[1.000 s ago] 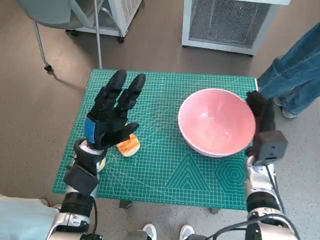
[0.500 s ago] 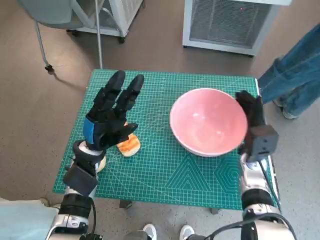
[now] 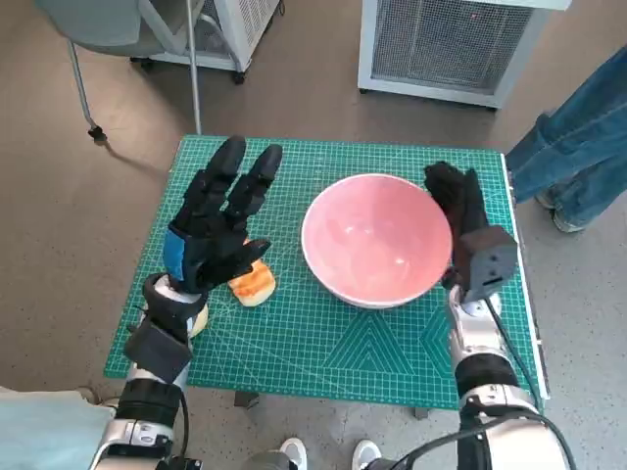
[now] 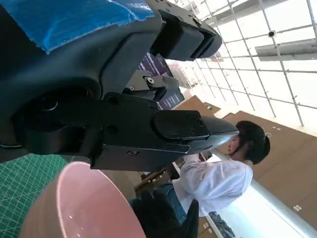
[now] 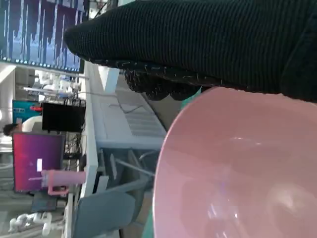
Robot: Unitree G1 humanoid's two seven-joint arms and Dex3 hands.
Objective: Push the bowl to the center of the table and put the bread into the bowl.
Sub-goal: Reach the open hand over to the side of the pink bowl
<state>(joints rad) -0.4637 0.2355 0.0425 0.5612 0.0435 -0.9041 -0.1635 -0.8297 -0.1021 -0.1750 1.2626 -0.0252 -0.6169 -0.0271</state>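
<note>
The pink bowl stands near the middle of the green cutting mat. My right hand presses flat against the bowl's right rim, fingers stretched out and holding nothing. The bowl's rim fills the right wrist view beneath the glove. The bread, a small golden bun, lies on the mat at the left. My left hand hovers well above and behind the bread, fingers spread and empty. The left wrist view shows that hand's black fingers, with the bowl beyond.
A person's jeans-clad legs stand beside the table's right edge. A white machine and a chair base sit on the floor behind the table. A person in white shows in the left wrist view.
My right hand has pushed the bowl leftwards, from the mat's right side to near its middle. The left hand and the bread have stayed put.
</note>
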